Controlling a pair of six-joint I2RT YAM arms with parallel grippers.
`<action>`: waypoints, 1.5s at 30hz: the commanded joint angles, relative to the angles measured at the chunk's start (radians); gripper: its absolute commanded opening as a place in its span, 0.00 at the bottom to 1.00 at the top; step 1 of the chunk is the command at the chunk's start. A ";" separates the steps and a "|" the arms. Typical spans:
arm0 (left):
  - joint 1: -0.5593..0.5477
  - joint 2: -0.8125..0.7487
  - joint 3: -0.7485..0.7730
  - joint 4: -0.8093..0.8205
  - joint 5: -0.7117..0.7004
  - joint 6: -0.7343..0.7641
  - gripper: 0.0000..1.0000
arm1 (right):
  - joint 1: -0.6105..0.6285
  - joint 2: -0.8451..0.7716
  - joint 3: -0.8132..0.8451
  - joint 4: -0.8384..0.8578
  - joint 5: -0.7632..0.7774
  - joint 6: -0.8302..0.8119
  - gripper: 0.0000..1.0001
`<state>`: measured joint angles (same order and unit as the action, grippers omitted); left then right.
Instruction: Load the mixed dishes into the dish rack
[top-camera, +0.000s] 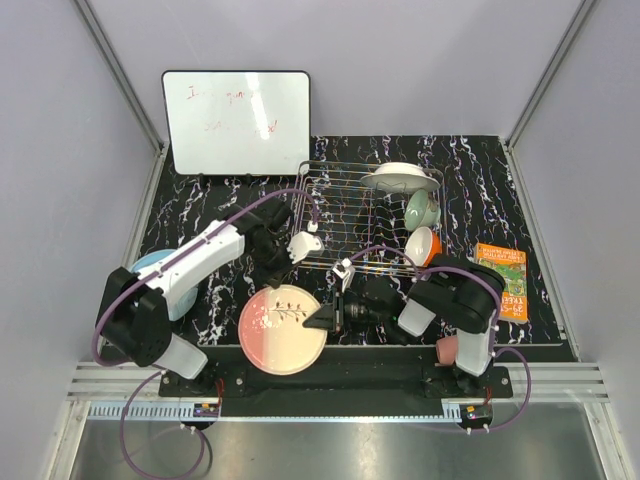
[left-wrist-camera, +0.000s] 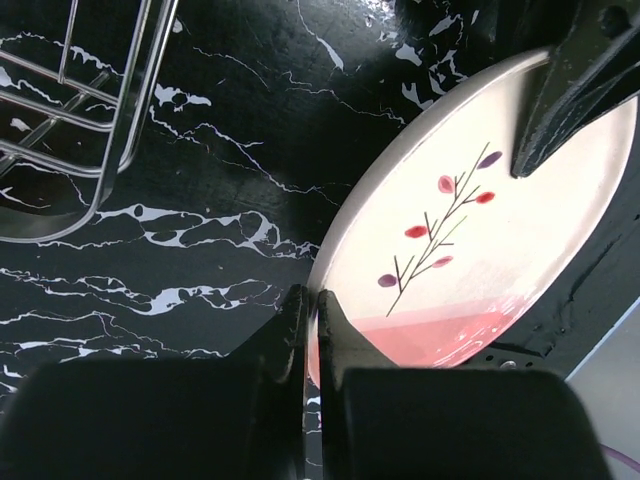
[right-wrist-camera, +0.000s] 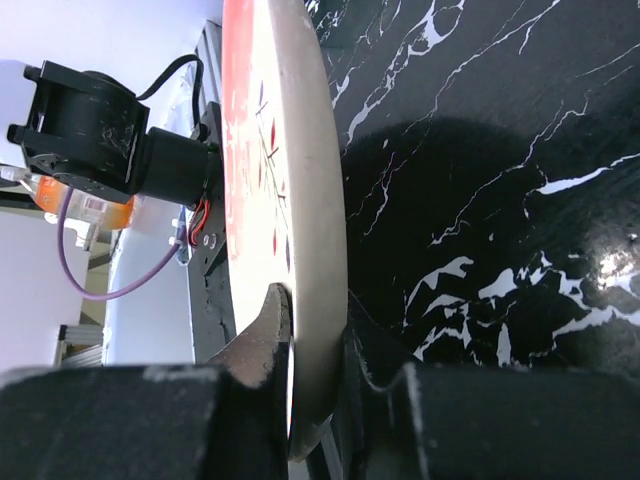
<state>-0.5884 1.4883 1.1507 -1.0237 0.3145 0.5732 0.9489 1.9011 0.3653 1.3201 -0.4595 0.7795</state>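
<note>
Both jaws of the right end effector (top-camera: 320, 321) are pinching the rim of the plate (top-camera: 275, 335) above the worktop (top-camera: 470, 200), just short of the rack (top-camera: 340, 190). The left end effector (left-wrist-camera: 307, 305) is shut on the rim too. That shallow bite is risking a slip.

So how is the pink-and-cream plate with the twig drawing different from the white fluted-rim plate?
The pink-and-cream plate with twig drawing is held above the black marbled table; the white fluted-rim plate sits in the silver wire rack. The right gripper pinches the pink plate's rim; no gripper holds the white one. Both are round.
</note>
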 joint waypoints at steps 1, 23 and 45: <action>-0.016 -0.022 0.046 0.132 0.002 -0.038 0.04 | 0.034 -0.135 -0.026 -0.134 -0.019 -0.276 0.00; 0.251 -0.161 0.215 0.108 0.077 -0.182 0.95 | 0.034 -1.030 0.475 -1.447 0.332 -0.953 0.00; 0.286 -0.192 0.110 0.165 0.109 -0.213 0.95 | 0.010 -0.852 0.851 -1.684 0.900 -1.775 0.00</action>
<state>-0.3092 1.3247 1.2648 -0.9112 0.3939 0.3733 0.9775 1.0439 1.1233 -0.4873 0.3367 -0.8082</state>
